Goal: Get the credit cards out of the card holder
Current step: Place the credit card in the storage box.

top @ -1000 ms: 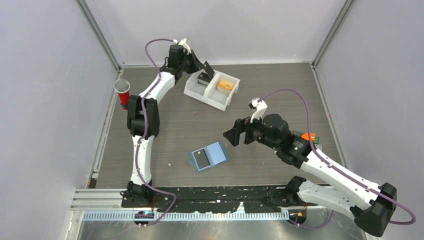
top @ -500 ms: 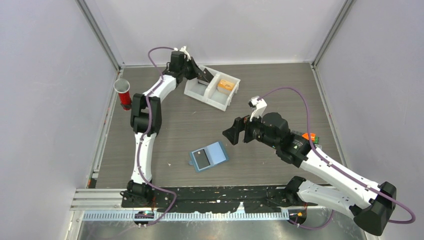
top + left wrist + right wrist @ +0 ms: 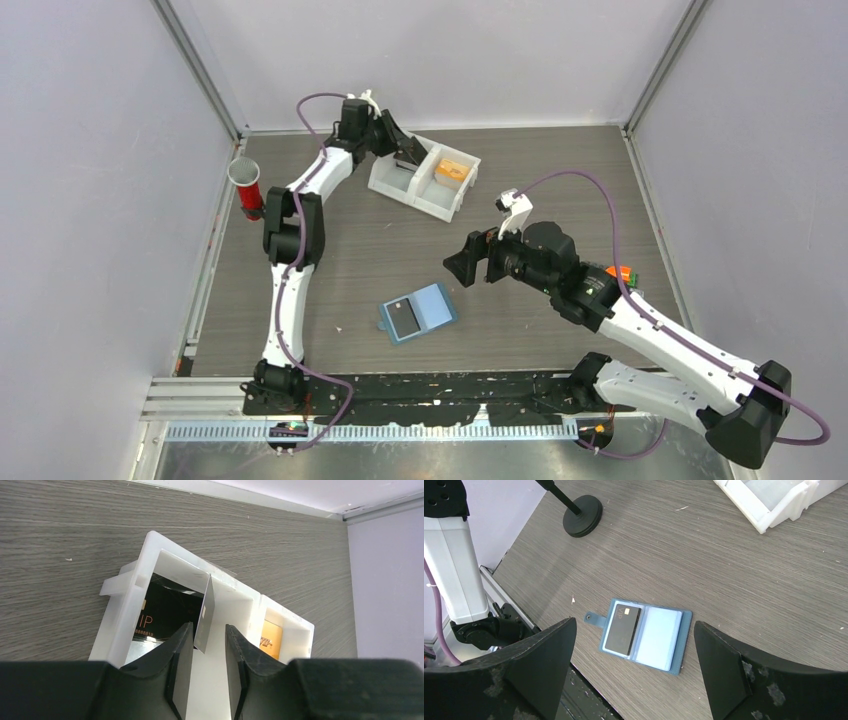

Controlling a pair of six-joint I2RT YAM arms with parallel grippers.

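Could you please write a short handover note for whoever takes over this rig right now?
Left gripper: open, jaws parted on either side of an upright card that stands on edge in the left compartment of the white tray.
Right gripper: open, empty, hovering above the table near the card holder.
Card holder: lying open on the table, with one dark card in its left half.
Done: a flat card lies in the tray's left compartment.
Left: drop the upright card, then take the dark card out of the holder.

The black card (image 3: 165,614) in the white tray (image 3: 122,625) shows "IP" over blurred digits.
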